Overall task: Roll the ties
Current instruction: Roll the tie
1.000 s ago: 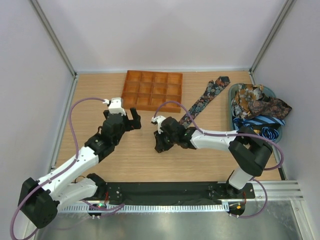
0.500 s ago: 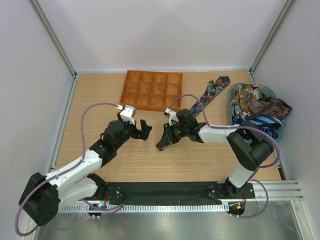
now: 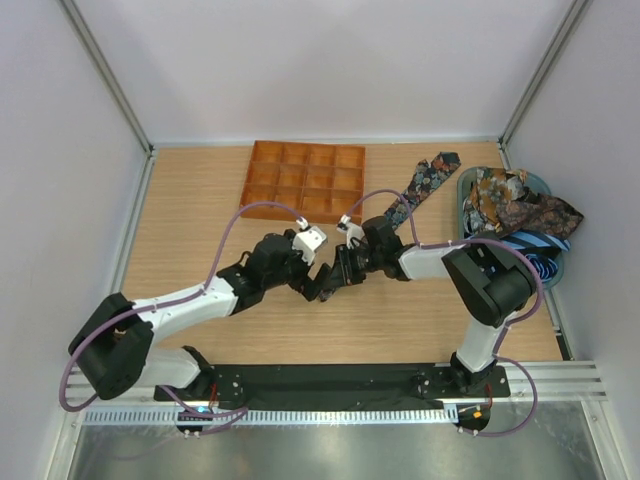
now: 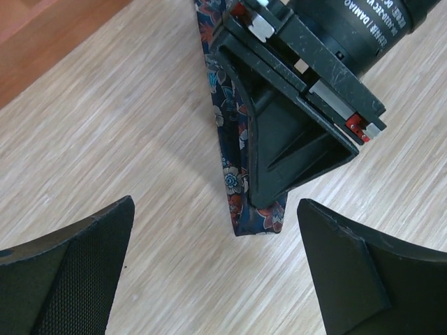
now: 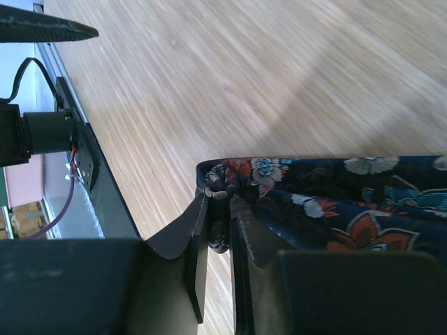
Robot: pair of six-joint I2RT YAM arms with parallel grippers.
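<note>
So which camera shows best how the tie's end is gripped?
Right wrist: the tie end sits pinched in the right pincer up close. Left wrist shows the end poking from beneath that pincer; top shows only its length.

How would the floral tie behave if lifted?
Probably floppy: the floral tie folds and bunches where the right tool pinches it. Likely light: thin fabric lying flat on the table. It would probably drag, not roll.

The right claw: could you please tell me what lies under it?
The narrow end of a dark floral fabric necktie, pinched in the right claw, lying on the light wooden table. The claw's black body covers part of the tie's width there.
</note>
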